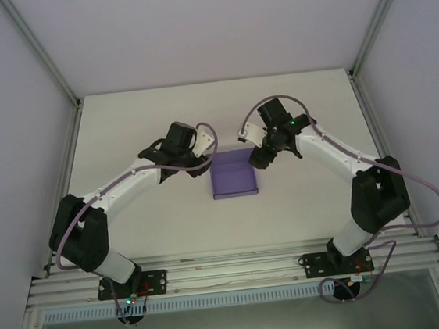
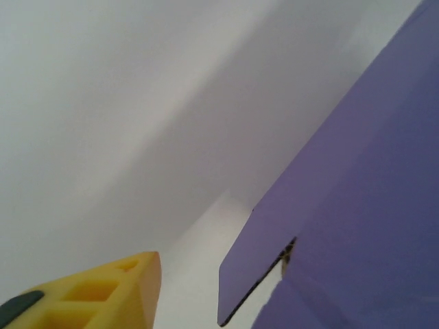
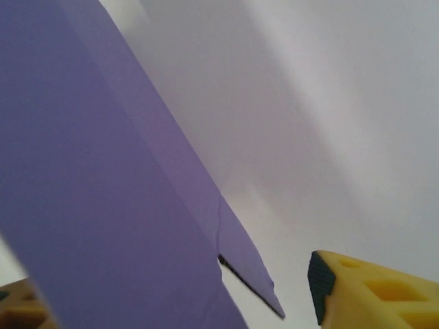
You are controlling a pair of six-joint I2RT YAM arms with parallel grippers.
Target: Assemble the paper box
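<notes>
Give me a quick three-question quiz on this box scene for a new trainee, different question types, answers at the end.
1. True or false: the box is green.
2. Seen from above, the box is: A) between the left arm and the right arm; B) beside a base; C) at the table's far edge.
3. Fill in: the right gripper has ___ fingers.
Key: 1 false, it is purple; 2 A; 3 yellow.
</notes>
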